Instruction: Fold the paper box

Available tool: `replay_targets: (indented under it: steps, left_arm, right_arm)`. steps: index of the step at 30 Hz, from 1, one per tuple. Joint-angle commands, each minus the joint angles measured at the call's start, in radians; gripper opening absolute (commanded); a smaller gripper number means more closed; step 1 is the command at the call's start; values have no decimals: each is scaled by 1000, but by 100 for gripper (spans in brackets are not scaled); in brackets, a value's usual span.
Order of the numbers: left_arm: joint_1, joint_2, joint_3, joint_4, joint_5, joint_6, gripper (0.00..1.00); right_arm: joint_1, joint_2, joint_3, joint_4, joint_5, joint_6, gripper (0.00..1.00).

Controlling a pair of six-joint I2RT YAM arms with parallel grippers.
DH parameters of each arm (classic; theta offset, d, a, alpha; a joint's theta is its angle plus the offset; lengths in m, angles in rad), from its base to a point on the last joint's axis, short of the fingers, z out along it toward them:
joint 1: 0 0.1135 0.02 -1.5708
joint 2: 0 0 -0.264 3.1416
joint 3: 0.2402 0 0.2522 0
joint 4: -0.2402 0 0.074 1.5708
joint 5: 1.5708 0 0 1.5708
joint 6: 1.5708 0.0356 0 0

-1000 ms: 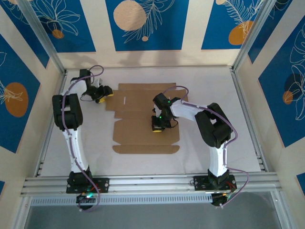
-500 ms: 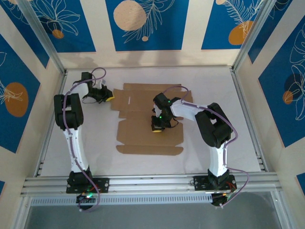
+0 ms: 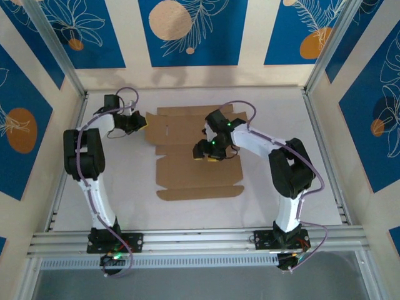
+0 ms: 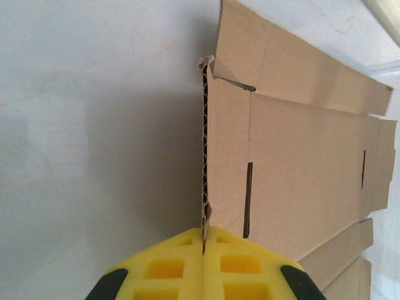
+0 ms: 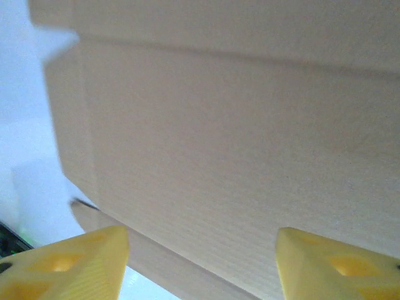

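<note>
Box position: paper box [image 3: 187, 178] lies unfolded, mid-table on the white table [image 3: 281, 181], one long flap toward the near edge.
Left gripper: left gripper [image 3: 139, 123] sits at the box's far-left edge. From the wrist [image 4: 204, 232], its yellow fingers [image 4: 169, 270] are pressed together on a thin edge flap that is slightly raised.
Right gripper: right gripper [image 3: 209, 153] hangs over the box's middle. Its fingers [image 5: 69, 262] are spread wide over a plain panel [image 5: 237, 125]; contact cannot be told.
Change: since a second ago the box has slid rightward and the right gripper has moved farther from the bases.
Surroundings: aluminium rail [image 3: 200, 239] at the near edge; blue patterned walls [image 3: 187, 31].
Obstruction: right arm [image 3: 256, 140] covers the box's far-right panels from above.
</note>
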Motion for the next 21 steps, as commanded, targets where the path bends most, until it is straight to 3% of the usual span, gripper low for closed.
replay_targets:
  steps: [1,7,15,21]
  left_arm:
    - [-18,-97,-79,181,-19,-37,0]
    - [-57,-232,-253,423,-24,-3,0]
    - [-129,-362,-466,757,-51,111,0]
    - [-174,-407,-529,806,-119,248,0]
  right_arm:
    - [-35,-87,97,-56,35,27,82]
    - [-101,-106,271,-87,76,69,82]
    - [-163,3,536,-149,116,-46,81]
    - [-203,197,874,-395,204,97,82]
